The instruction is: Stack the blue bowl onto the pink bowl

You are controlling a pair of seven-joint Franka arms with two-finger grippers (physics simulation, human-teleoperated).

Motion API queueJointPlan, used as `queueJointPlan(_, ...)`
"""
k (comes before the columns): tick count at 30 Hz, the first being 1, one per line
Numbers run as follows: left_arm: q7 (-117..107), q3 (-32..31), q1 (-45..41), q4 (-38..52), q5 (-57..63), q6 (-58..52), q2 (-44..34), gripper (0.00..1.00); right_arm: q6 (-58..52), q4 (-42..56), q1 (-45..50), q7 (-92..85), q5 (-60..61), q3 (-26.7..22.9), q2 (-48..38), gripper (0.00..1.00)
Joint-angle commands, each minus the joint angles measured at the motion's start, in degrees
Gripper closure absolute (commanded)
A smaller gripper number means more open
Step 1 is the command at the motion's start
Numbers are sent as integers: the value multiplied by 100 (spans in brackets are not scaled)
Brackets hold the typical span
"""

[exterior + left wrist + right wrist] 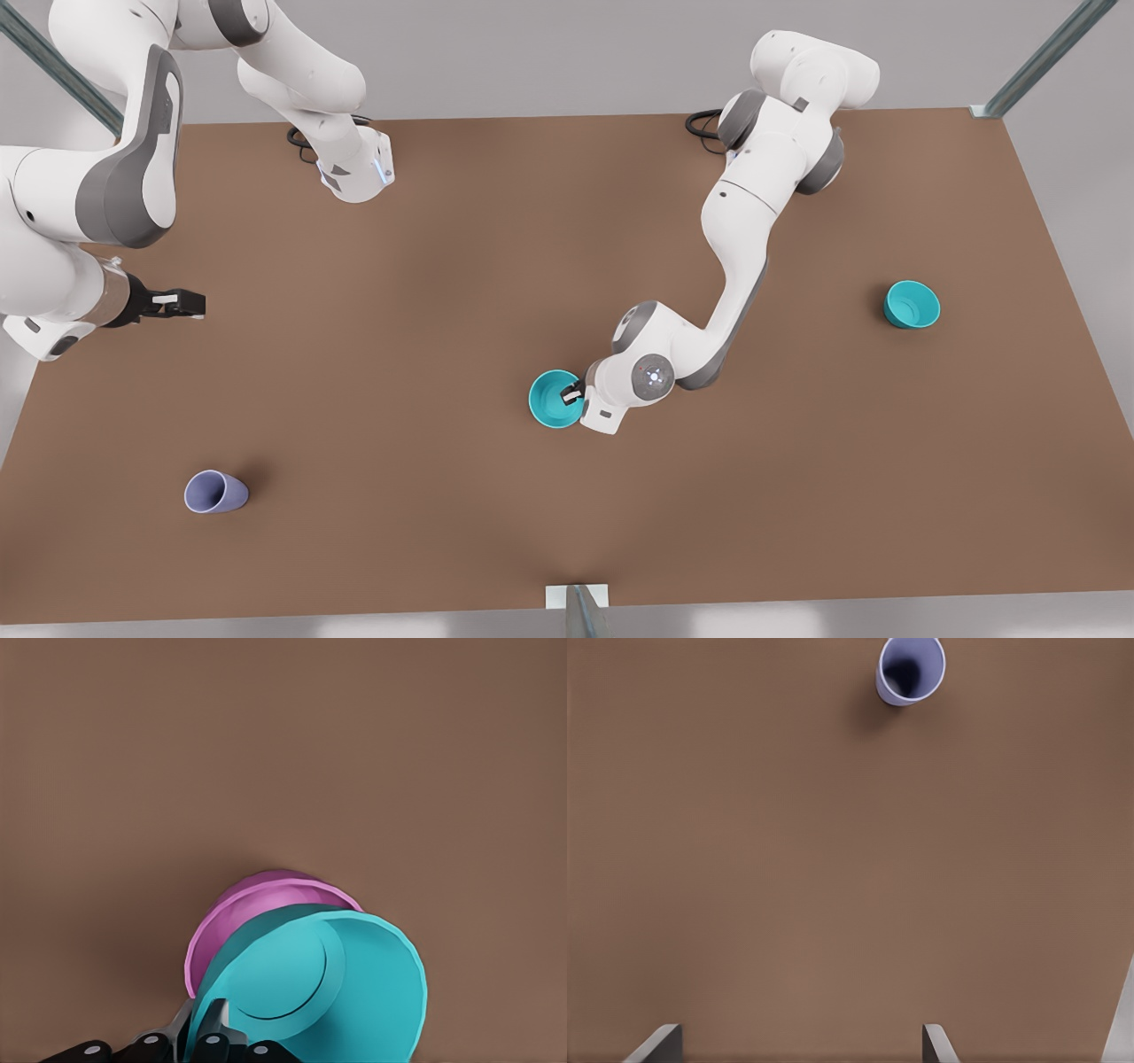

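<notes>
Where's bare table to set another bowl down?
Free: the wide stretch between the lavender cup and blue bowl; also between that bowl and the second teal bowl. Crowded: mid-table, left gripper holding the blue bowl over the pink bowl.

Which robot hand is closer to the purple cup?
The right hand. It hangs open above the table, with the purple cup ahead of it. The left hand is farther off, mid-table, gripping the blue bowl over the pink bowl.
</notes>
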Motion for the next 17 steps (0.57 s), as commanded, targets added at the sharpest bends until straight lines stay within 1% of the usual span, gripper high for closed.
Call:
queueJointPlan(1,-274,6,5,3,39,-40,-24,0,-3,3,9,-56,6,2,-7,0)
queueJointPlan(3,-274,120,40,-58,390,-778,-218,0,-3,3,0,-56,6,2,-7,0)
queueJointPlan(4,-266,506,67,-672,443,-1094,-805,0,-3,3,9,-56,6,2,-7,0)
queueJointPlan(5,58,1007,76,-1674,496,-1183,-1789,0,-3,3,9,-56,6,2,-7,0)
queueJointPlan(6,1103,1543,67,-1791,794,-1989,-2335,0,-3,3,9,-56,-2,2,-7,0)
queueJointPlan(7,2325,2202,76,-930,874,-3405,-2415,0,-3,3,9,-56,-2,2,-7,0)
queueJointPlan(8,3292,2642,76,-534,883,-3977,-2520,0,-3,3,9,-56,-3,2,-7,0)
queueJointPlan(10,4242,3064,93,-489,874,-4215,-3091,0,-3,3,9,-56,-3,2,-7,0)
queueJointPlan(11,4279,3170,85,-568,865,-4180,-3302,0,-3,3,9,-56,-3,2,-7,0)
queueJointPlan(12,4269,2916,286,-1656,918,-3400,-4259,0,-3,3,9,-56,-3,2,-7,0)
queueJointPlan(13,4261,2318,699,-1869,971,-3081,-4533,0,-3,3,9,-56,-3,2,-7,0)
queueJointPlan(17,4243,2300,700,-1658,927,-3608,-4428,0,-3,-6,35,-47,-3,11,-7,0)
